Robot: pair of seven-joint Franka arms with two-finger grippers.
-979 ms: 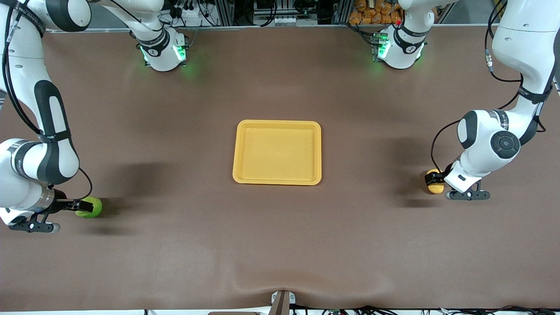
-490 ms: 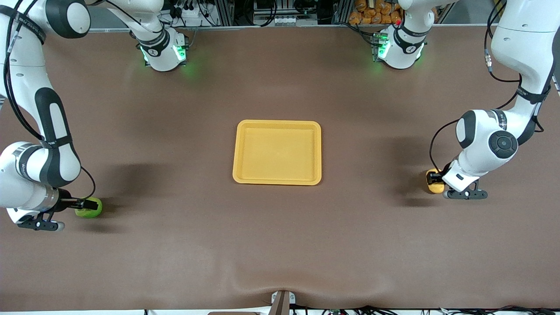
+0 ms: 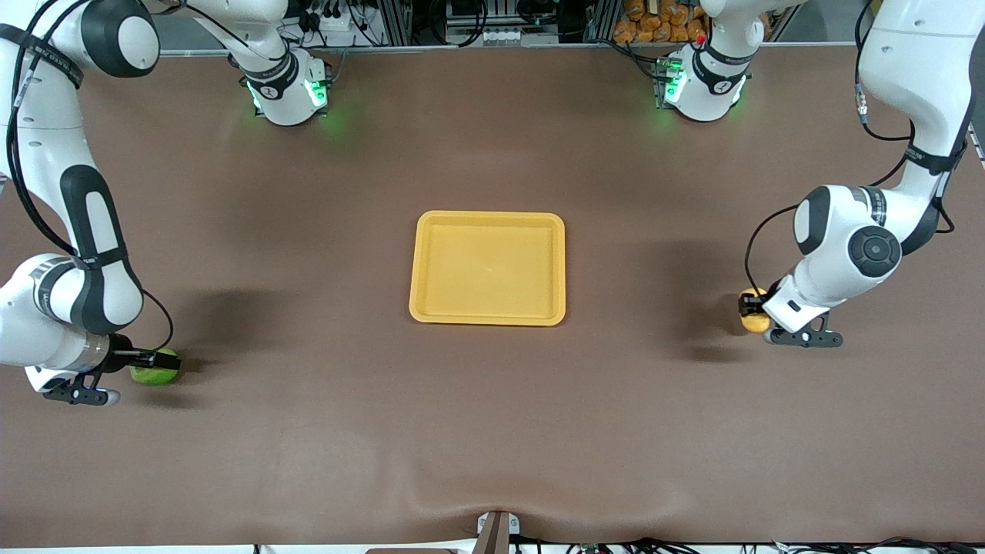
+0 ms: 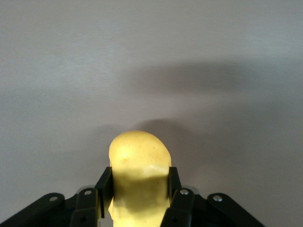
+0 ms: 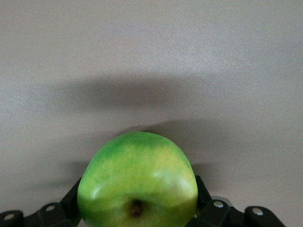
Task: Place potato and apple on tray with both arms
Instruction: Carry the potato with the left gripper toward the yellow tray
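Observation:
The yellow-orange potato point(image 3: 756, 322) is held in my left gripper point(image 3: 750, 308), low over the table near the left arm's end. In the left wrist view the fingers press on both sides of the potato point(image 4: 138, 161), with its blunt end sticking out past my left gripper point(image 4: 138, 187). The green apple point(image 3: 156, 375) is held in my right gripper point(image 3: 158, 360), low over the table near the right arm's end. In the right wrist view the apple point(image 5: 137, 179) fills my right gripper point(image 5: 137, 203), stem dimple toward the camera. The yellow-orange tray point(image 3: 488, 318) lies empty mid-table between both grippers.
The two arm bases point(image 3: 286, 91) with green lights stand along the table's edge farthest from the front camera. A small bracket point(image 3: 497, 531) sits at the middle of the nearest edge. Bare brown table lies between each gripper and the tray.
My left gripper has moved a little toward the tray with the potato in it. My right arm has shifted slightly, with the apple now in its grip.

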